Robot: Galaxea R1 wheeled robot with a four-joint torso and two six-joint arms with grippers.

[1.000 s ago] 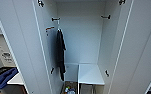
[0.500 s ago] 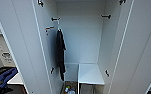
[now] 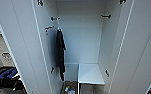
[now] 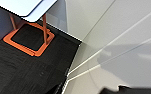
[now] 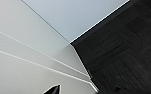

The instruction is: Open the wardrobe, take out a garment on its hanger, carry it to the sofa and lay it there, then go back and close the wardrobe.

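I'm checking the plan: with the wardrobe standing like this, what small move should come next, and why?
Probably bring an arm to the door on the left to begin closing it: both doors stand open, and a dark garment hangs inside the wardrobe.

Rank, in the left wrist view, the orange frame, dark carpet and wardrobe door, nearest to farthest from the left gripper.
1. wardrobe door, beside the left gripper.
2. dark carpet, under the door's edge.
3. orange frame, farther across the carpet.
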